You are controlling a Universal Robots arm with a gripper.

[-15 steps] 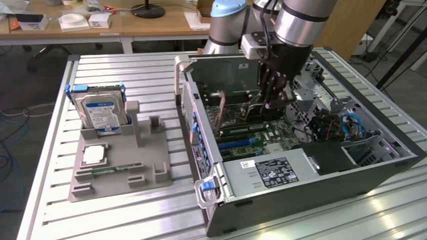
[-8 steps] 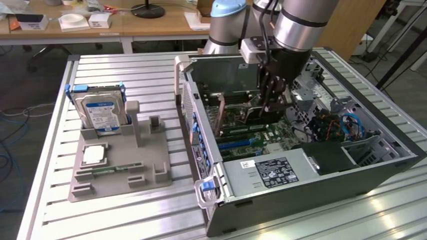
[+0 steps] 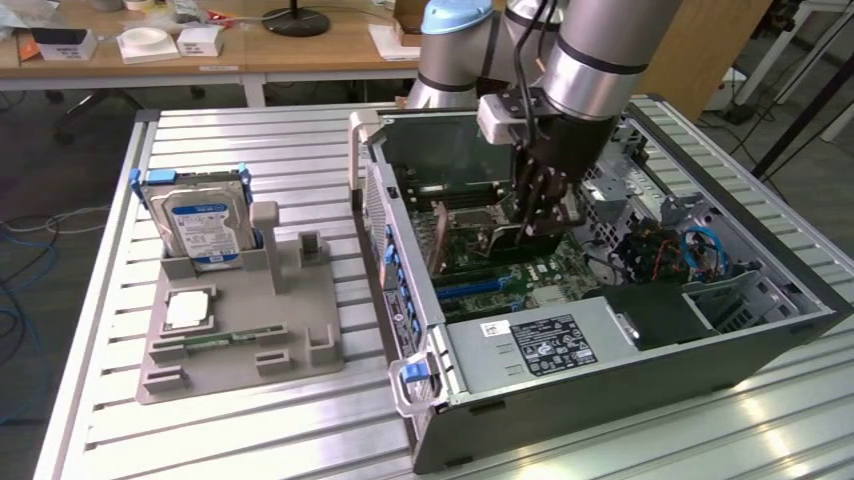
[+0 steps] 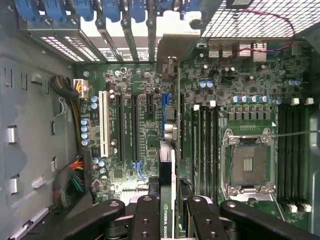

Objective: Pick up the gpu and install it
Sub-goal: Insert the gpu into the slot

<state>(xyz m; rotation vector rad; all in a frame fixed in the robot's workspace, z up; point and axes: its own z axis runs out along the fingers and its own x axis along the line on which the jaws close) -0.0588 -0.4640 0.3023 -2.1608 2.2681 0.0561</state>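
Near the table's [image 3: 267,150] edge on the exterior view's left stands the hard drive [image 3: 200,225]. Rightward, mid computer case [image 3: 601,400], the gripper [image 3: 541,222] pinches the gpu [image 4: 167,167] edge-on between narrow-set fingers (long axis parallel to the expansion slots [image 4: 134,125]), poised over the motherboard [image 4: 145,80].

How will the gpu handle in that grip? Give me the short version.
The gpu looks like a rigid board, so it probably won't flex. Held edge-on between the fingers, thin as it is, it could pivot if it catches on the motherboard. It seems light for its length, being so slim.
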